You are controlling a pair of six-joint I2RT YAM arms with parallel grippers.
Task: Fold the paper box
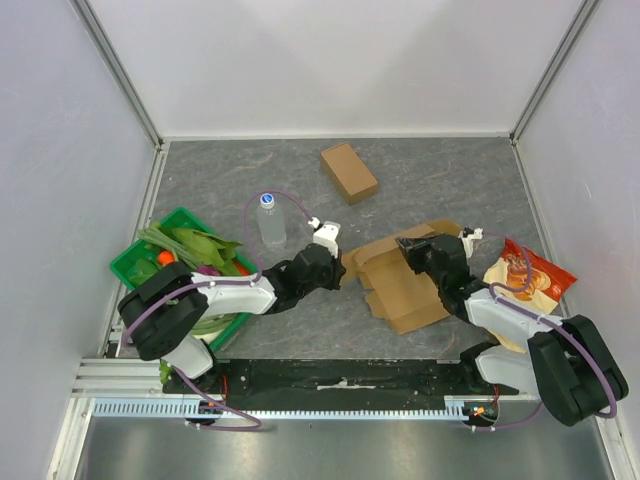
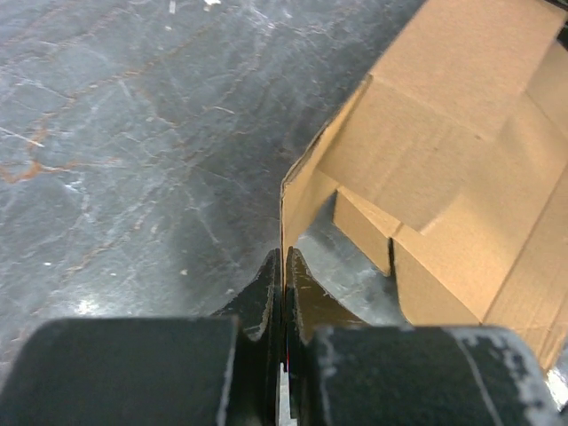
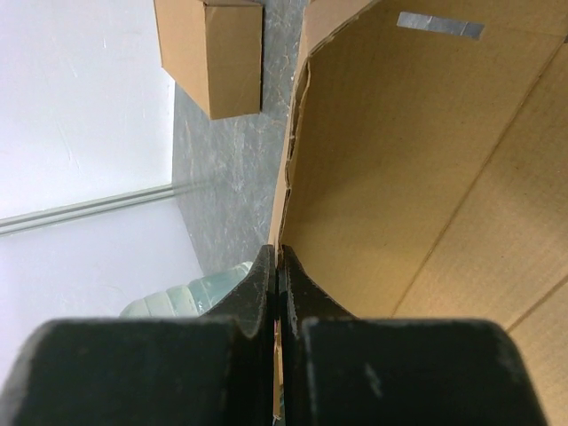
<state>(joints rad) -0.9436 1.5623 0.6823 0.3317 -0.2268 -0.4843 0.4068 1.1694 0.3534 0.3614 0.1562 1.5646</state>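
Grey, stone-patterned tabletop (image 1: 420, 180) carries everything.

Task item: the paper box (image 1: 405, 295), brown corrugated card, not yet formed. It lies partly opened just right of centre, between the 2 arms. Its near panels lie flat on the surface and its far flaps are raised. The long axis, as far as the top view shows, runs roughly left to right, from 1 arm to the other.

Bystanders, well apart from the work:
- green basket (image 1: 178, 213) of vegetables at the left
- snack bag (image 1: 530, 278) at the right
- small closed carton (image 1: 349, 172) at the far side
- bottle (image 1: 271, 225) left of centre

Left hand (image 2: 283, 259): fingers pressed together on the thin left edge of the card. That edge rises straight up from the fingertips.

Right hand (image 3: 276, 257): likewise clamped flat, on the edge of a raised wall at the far side. The wall's inner face bows away to the right of the wrist view.

Key relation: the box sits right of the left hand and reaches past the right hand, pinched by both.

Judgement: the fold depends on moving these 2 edges together. Uneven pulling could tear the thin card or slip it from a pinch.
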